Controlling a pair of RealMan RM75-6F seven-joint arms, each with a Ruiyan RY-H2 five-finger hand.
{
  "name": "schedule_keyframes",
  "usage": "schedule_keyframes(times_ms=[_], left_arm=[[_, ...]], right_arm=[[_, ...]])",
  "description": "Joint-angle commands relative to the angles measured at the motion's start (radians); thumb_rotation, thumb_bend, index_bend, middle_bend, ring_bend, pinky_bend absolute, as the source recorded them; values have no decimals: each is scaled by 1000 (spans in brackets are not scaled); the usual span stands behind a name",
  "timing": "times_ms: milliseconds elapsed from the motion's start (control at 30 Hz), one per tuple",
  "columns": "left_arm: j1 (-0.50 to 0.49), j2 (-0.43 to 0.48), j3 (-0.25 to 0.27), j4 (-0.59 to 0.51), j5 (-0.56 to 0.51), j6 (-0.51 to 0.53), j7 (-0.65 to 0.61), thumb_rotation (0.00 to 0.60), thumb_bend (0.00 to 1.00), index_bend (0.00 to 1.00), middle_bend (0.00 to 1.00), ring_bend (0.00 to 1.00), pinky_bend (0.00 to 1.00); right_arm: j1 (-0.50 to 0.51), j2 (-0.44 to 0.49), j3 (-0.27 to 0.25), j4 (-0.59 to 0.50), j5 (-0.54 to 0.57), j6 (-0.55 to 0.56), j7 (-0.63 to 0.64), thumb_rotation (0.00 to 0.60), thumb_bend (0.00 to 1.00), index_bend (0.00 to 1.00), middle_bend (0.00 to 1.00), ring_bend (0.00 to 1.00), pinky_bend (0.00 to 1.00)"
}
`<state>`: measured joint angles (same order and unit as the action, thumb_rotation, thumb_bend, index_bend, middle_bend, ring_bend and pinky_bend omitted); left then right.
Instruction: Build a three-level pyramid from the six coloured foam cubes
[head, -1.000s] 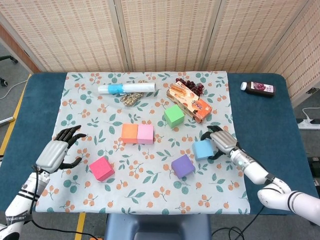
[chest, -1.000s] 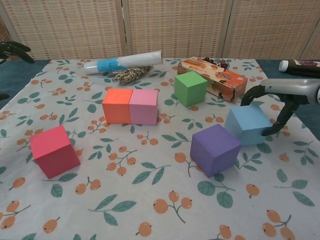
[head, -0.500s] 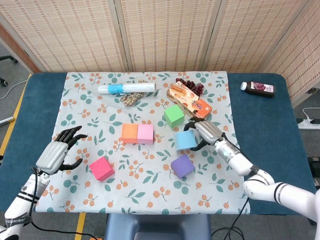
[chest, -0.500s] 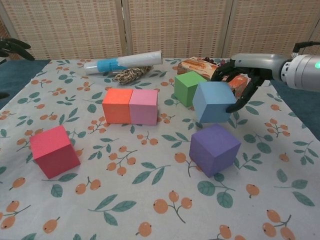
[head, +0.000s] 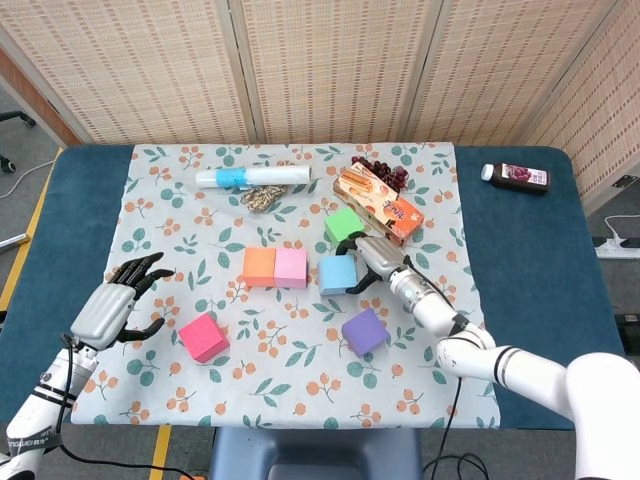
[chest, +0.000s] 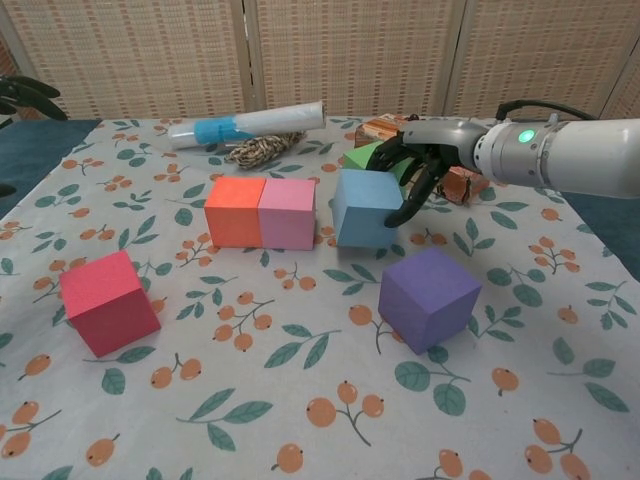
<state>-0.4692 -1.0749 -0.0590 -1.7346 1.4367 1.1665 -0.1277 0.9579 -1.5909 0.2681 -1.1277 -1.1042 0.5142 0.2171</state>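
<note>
Since a moment ago the right hand (chest: 412, 170) has carried the light blue foam cube (chest: 365, 208) leftward, away from the purple foam cube (chest: 428, 296). It now sits just right of the pink foam cube (chest: 288, 213), which touches the orange foam cube (chest: 234, 211); whether blue rests on the floral tablecloth (chest: 250, 400) is unclear. The fingers curl over its top and right face. The left hand (head: 112, 304) hovers spread, empty, near the magenta foam cube (head: 203, 337).

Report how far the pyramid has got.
Done: orange cube and pink cube sit touching in a row. In hand: the right hand holds the blue cube just right of the pink one. Left: green, purple and red cubes lie loose; nothing is stacked.
</note>
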Motion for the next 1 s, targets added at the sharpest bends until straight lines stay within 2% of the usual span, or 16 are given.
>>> schedule_keyframes(times_ms=[33,167,367,433,533,600,667,867,1000], left_arm=[[2,0,-1,0,1,0,-3,600,319,176,0,0,89],[5,2,-1,-1,5,-2,-4,600,318,172,0,0,90],[7,2,-2,0,8,-2,-10,600,318,172,0,0,89],[6,1,-3,2,8,-5,-12,600,318,170,0,0,89],[5,1,-5,-3,16,-4,-13,600,317,165,0,0,89],[10,3,-5,-5,19,1,-14,600,318,164,0,0,89],[13,6,-4,-5,22,6,-13,600,319,163,0,0,89],[26,15,-3,-8,34,24,-16,600,319,162,0,0,89],[32,19,-4,-14,42,33,-14,600,319,163,0,0,89]], right_arm=[[16,-21,6,31,15,-14,-5,600,0,370,311,109,229],[26,-38,4,63,10,-3,-22,600,0,358,310,109,231],[19,-32,-1,58,8,6,-25,600,0,284,310,109,230],[14,-31,-5,58,2,17,-29,600,0,216,294,98,223],[10,-28,-14,55,-7,22,-37,600,0,44,206,50,190],[-1,-8,-17,24,-17,33,-35,600,0,1,155,28,180],[-16,28,-26,-23,-33,52,-43,600,0,0,124,12,167],[-52,173,-28,-191,-56,104,-81,600,0,0,120,11,163],[-27,231,-11,-229,-28,87,-126,600,0,0,121,11,163]])
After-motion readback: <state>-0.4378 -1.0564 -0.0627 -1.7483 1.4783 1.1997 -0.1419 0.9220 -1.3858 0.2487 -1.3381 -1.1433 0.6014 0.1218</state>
